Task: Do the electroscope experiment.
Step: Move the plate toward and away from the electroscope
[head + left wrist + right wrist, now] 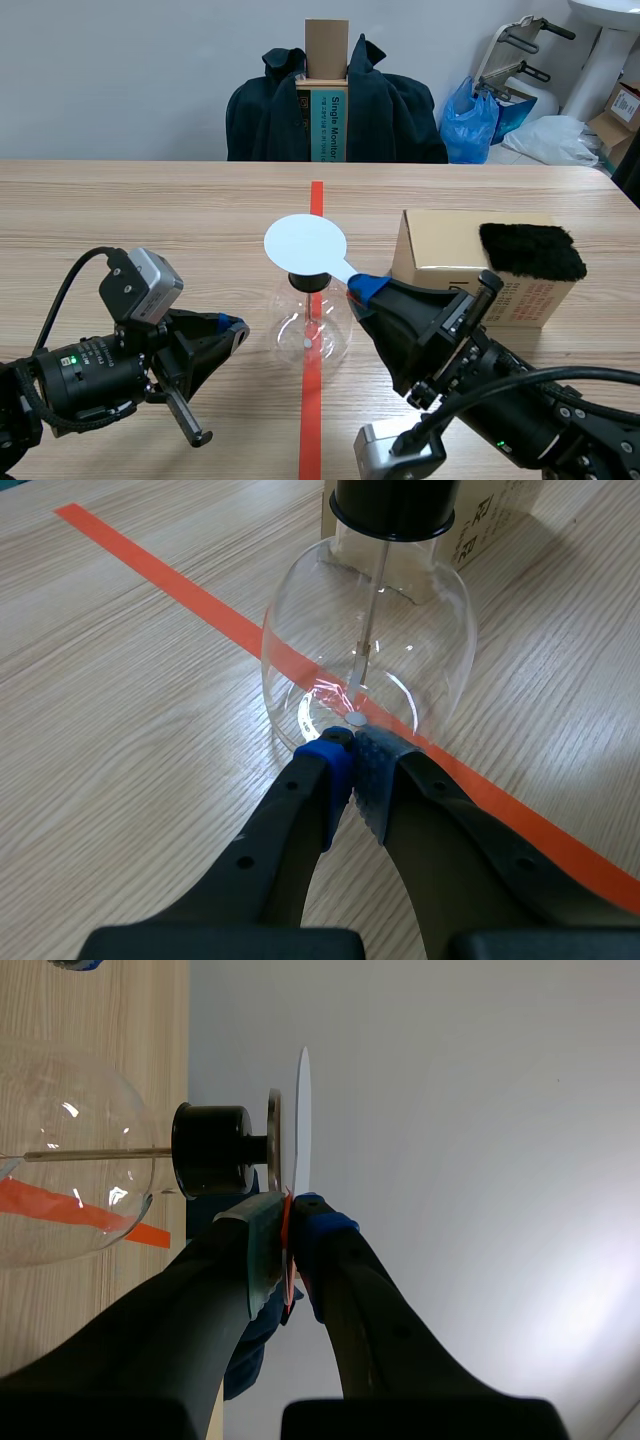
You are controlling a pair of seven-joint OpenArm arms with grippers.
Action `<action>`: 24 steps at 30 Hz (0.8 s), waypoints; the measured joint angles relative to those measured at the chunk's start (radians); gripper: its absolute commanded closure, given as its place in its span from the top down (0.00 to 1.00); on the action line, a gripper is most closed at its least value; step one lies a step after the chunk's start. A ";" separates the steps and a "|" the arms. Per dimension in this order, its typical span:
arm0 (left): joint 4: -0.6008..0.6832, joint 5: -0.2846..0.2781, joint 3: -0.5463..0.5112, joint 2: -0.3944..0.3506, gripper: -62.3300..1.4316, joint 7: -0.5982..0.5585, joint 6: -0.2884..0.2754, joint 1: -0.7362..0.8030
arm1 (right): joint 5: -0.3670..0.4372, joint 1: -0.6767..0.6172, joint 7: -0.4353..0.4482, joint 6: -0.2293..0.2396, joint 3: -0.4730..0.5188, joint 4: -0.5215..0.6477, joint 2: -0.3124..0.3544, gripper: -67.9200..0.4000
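Right gripper (365, 288) pinches the disc (305, 243) over the flask (312, 330) cap (307, 282), left gripper (350, 742) pressed together beside it. Charging step, I'd say; next, lift off gently.

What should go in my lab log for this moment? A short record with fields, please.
electroscope: glass flask with black stopper, upright on the orange tape line
white disc: held over the flask's top, close to the metal plate; contact cannot be told
right gripper: shut on the white disc's handle
left gripper: shut on nothing, tips in the air left of the flask
cardboard box: beside the flask, on the right arm's side
black fur: lying on the box
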 measured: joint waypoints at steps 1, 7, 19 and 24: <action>0.000 0.000 0.000 0.000 0.05 0.000 0.000 0.000 | 0.000 0.000 0.000 0.000 0.000 0.000 0.000 0.02; 0.000 0.000 0.000 0.000 0.05 0.000 0.000 0.000 | 0.000 0.000 -0.046 0.000 0.000 0.000 0.000 0.02; 0.000 0.000 0.000 0.000 0.05 0.000 0.000 0.000 | 0.001 0.000 -0.414 0.000 0.000 0.000 0.000 0.02; 0.000 0.000 0.000 0.000 0.05 0.000 0.000 0.000 | 0.002 0.000 -0.512 0.000 0.000 0.000 0.000 0.02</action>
